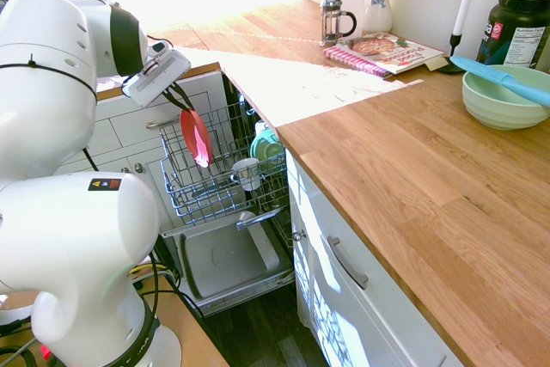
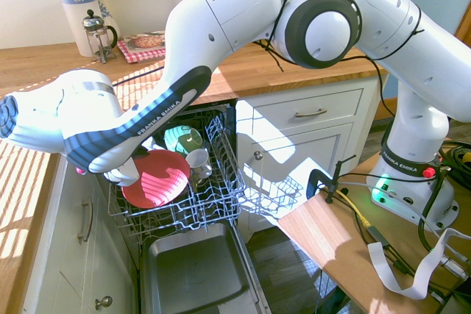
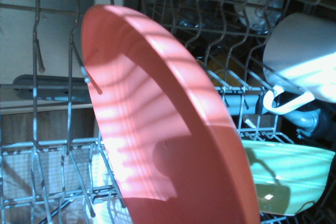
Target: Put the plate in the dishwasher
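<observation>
"Where's the plate (image 1: pixel 196 137)?"
"Over the top rack (image 1: pixel 206 205), standing on its side. The robot hand (image 1: pixel 183 107) pinches its edge, fingers close together."
"Why sideways?"
"Maybe so it fits between the wires. In the first outside view, the cup (image 1: pixel 247 174) sits at four o'clock from it, so it could get bumped."

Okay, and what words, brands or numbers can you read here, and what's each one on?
"FRANKA EMIKA": on the robot arm's forearm.
"FRANKA EMIKA": on the arm's base.
The black tub's label, the magazine's cover and the warning sticker are too small or blurred.
</observation>
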You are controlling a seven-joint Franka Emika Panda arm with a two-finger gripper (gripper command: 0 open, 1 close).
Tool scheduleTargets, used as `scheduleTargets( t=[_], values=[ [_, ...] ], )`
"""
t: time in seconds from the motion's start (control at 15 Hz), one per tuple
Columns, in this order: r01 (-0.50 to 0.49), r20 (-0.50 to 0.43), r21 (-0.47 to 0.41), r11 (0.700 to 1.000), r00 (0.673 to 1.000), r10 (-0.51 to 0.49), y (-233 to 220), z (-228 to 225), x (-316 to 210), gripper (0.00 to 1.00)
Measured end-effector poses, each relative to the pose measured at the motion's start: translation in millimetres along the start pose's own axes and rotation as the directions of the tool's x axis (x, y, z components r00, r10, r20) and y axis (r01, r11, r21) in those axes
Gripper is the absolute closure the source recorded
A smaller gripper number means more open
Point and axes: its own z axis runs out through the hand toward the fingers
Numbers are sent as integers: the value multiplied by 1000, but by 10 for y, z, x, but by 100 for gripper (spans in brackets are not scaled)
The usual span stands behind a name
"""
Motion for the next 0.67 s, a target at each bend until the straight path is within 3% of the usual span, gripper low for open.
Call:
scheduleTargets(
  t=[0.2,0.67],
  values=[
    [-10,79,37,999,997,7,53,-13,75,0],
    [-40,151,113,993,988,22,417,-207,190,0]
  ],
)
